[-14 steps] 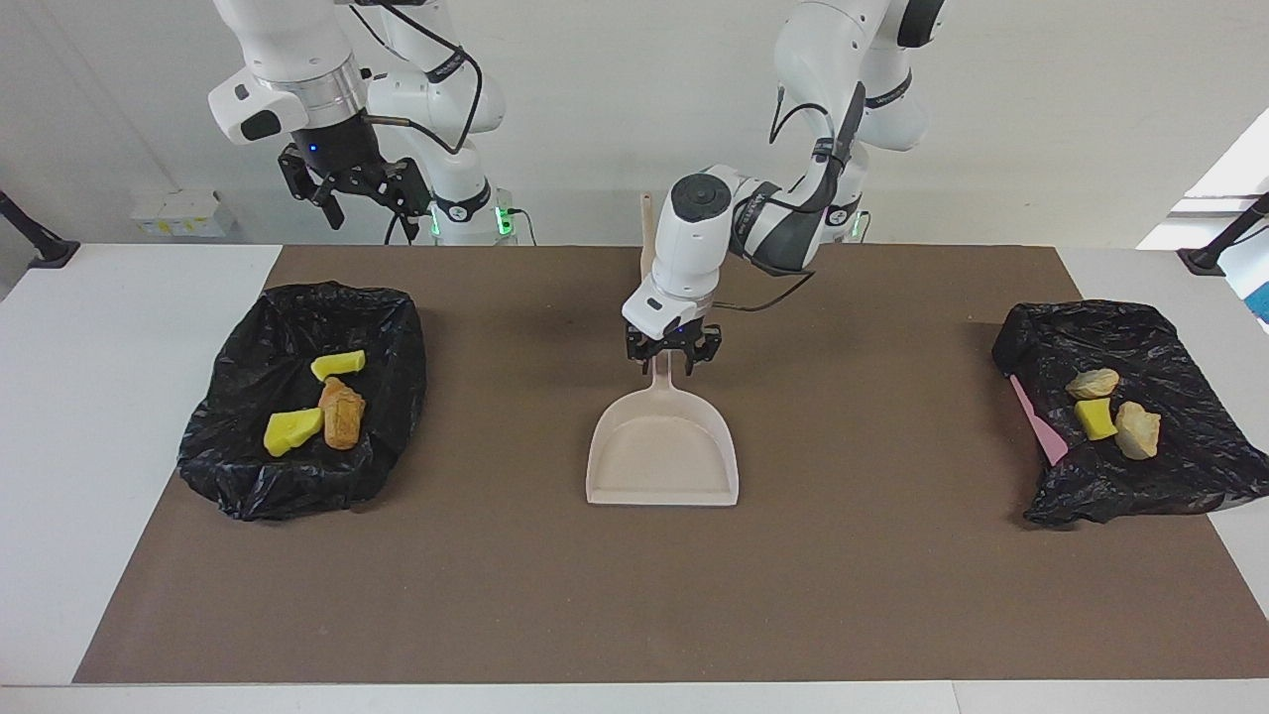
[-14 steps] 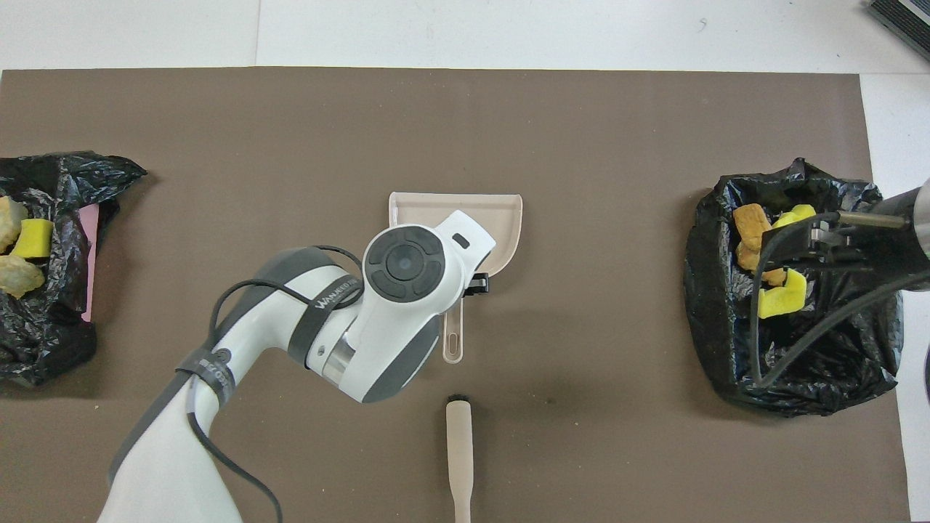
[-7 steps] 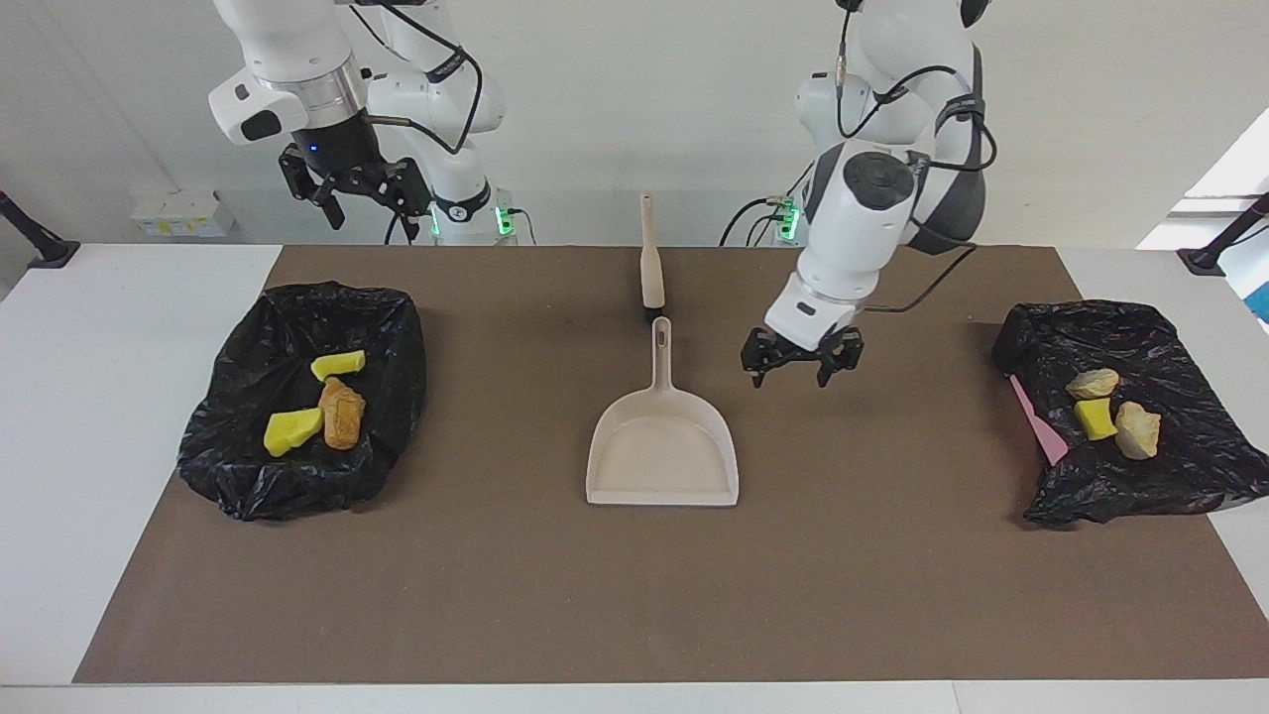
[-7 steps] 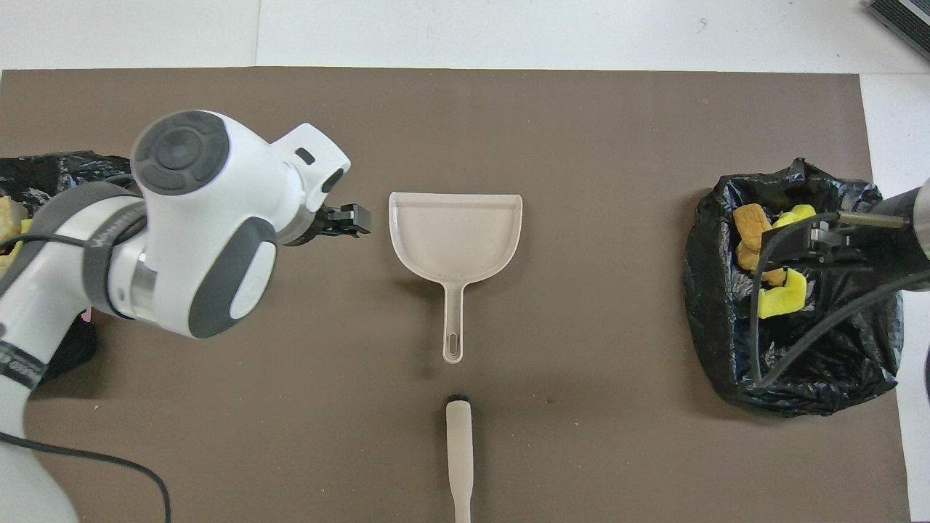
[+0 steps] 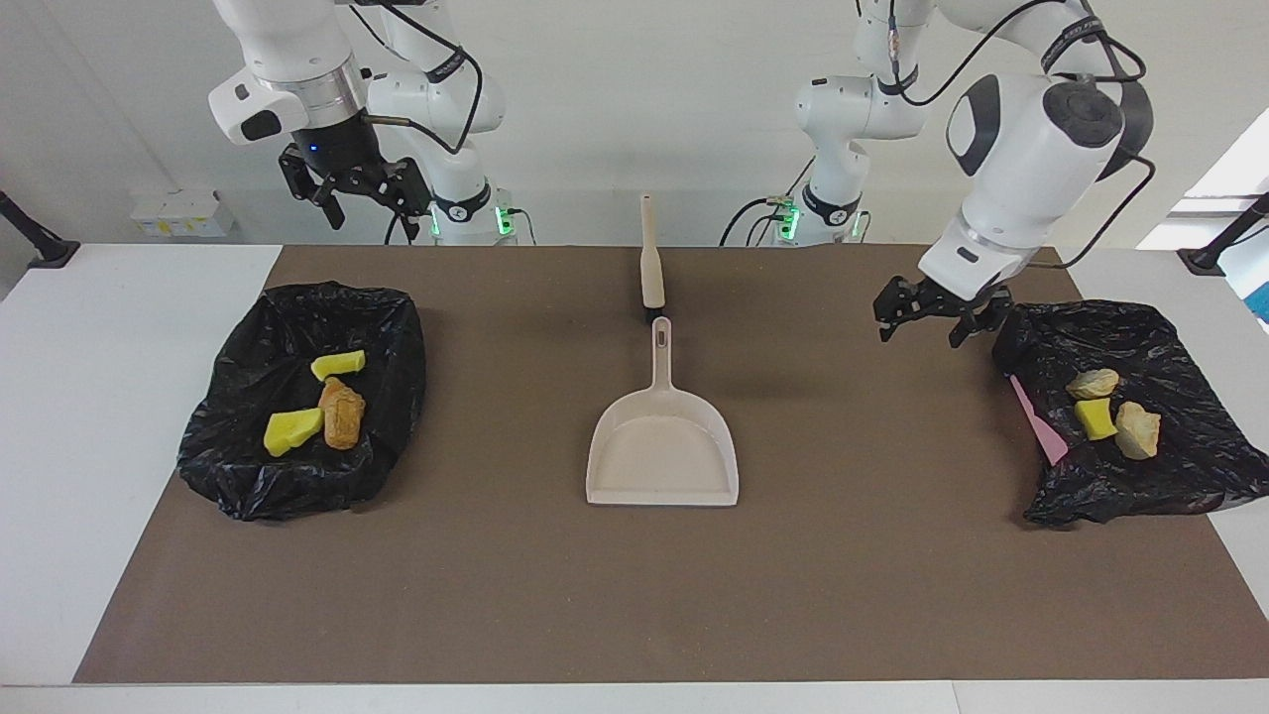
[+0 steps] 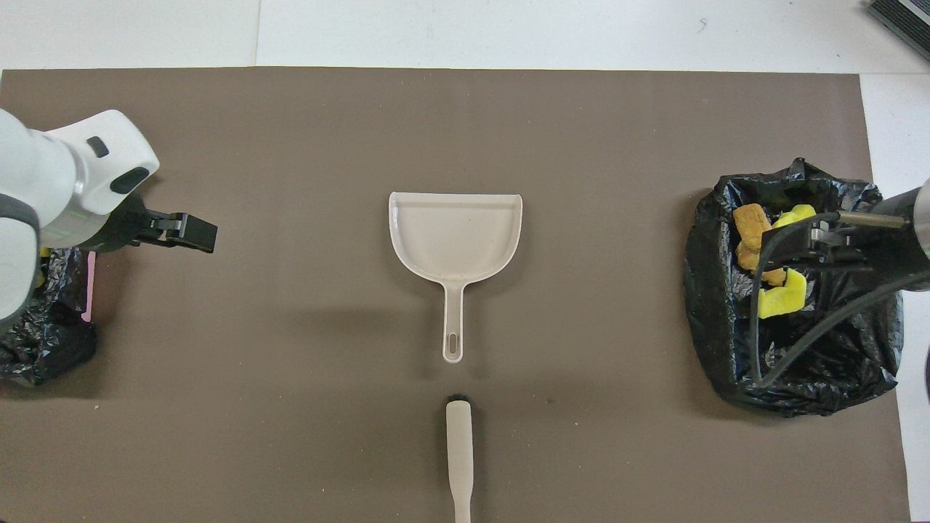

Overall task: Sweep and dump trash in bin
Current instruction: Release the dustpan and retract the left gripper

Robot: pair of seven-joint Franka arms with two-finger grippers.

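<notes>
the beige dustpan lies flat on the brown mat in the middle of the bench, its handle pointing toward the robots, with nothing in its tray. the brush lies just nearer to the robots than the dustpan handle, in line with it; whether the two touch is hard to say from here.

the trash sits in two black-lined bins. the bin toward the right arm's end holds two yellow sponge chunks and a brown lump. the bin toward the left arm's end holds a yellow chunk between two tan lumps, with a pink edge showing at the liner's side.

the left end effector hangs in the air over the mat just beside the rim of its bin, fingers spread apart and holding nothing. the right end effector waits raised over its own bin, fingers likewise apart and empty.
</notes>
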